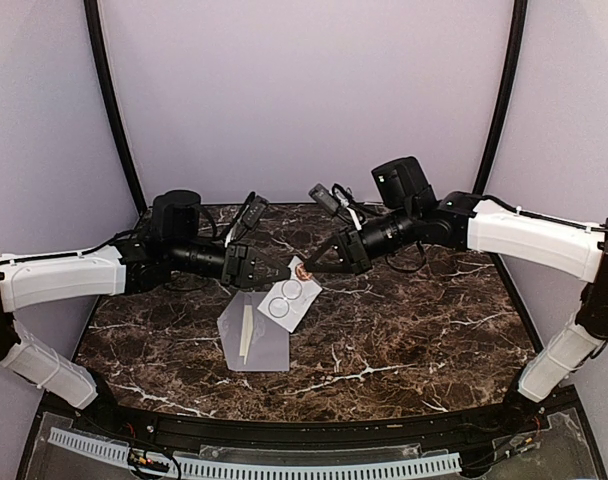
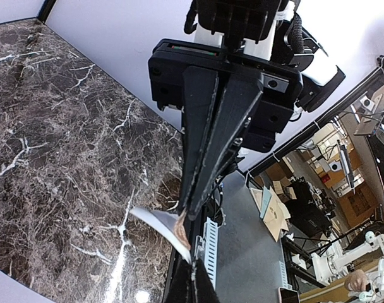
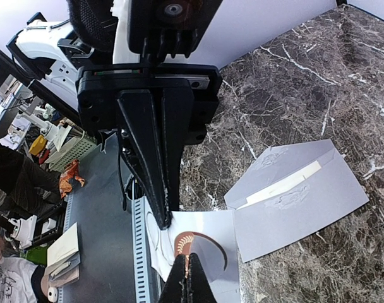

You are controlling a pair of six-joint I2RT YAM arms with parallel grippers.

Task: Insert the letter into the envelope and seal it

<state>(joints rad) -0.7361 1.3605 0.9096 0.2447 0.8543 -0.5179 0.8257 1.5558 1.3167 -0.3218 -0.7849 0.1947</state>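
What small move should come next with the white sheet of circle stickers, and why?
Probably ease the right gripper away from the left gripper, peeling the round copper-brown sticker: both are pinched shut on the white sticker sheet's raised end, that sticker between their tips.

Dark brown marble-look tabletop [image 1: 414,330]: smooth, slight sheen, white veining. Flat grey-lavender paper envelope [image 1: 256,340]: matt, a few crinkled patches, with the smoother cream letter showing in its opening. White sticker sheet with circle outlines [image 1: 289,300] reads as slick backing paper, and the round copper-brown sticker [image 3: 181,242] on it has a ridged rim; left gripper [image 2: 189,214] and right gripper [image 3: 168,218] are matt black plastic, white arm shells [image 1: 54,280] smooth plastic.
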